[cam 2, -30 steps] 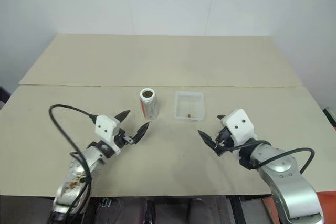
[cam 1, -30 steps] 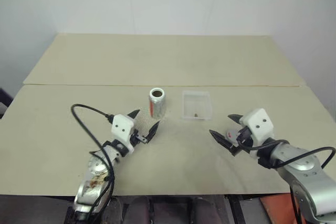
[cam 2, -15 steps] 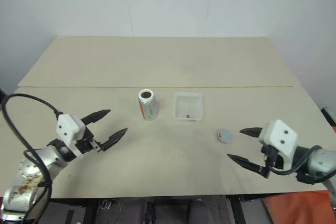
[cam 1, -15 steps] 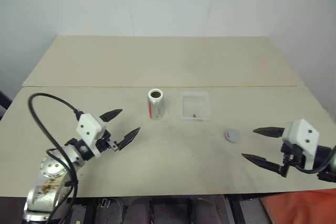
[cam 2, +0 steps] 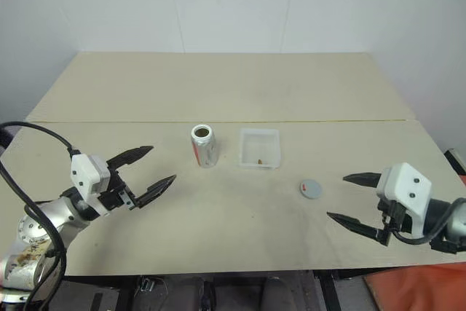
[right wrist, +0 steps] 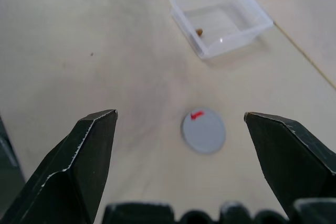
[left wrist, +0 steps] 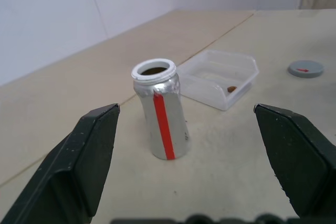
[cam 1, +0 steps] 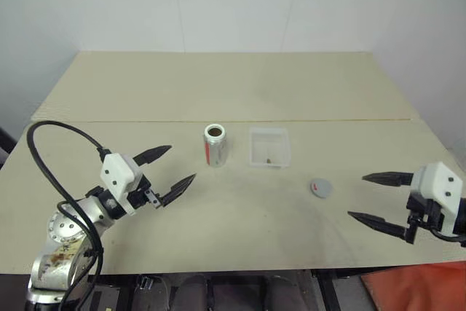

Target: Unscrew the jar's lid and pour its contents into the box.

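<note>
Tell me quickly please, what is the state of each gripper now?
Left gripper: open, holding nothing, pointing toward the jar.
Right gripper: open, holding nothing, with the lid lying on the table ahead of it.

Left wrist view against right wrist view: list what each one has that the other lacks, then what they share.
Left wrist view alone: the whole upright jar, lid off, with its open white rim and red stripe. Right wrist view alone: just the bottom of the jar at the picture's edge, and a red mark on the lid seen from above. Shared: the box with a brown bit inside, the grey lid lying on the table, and open black fingers in front.
</note>
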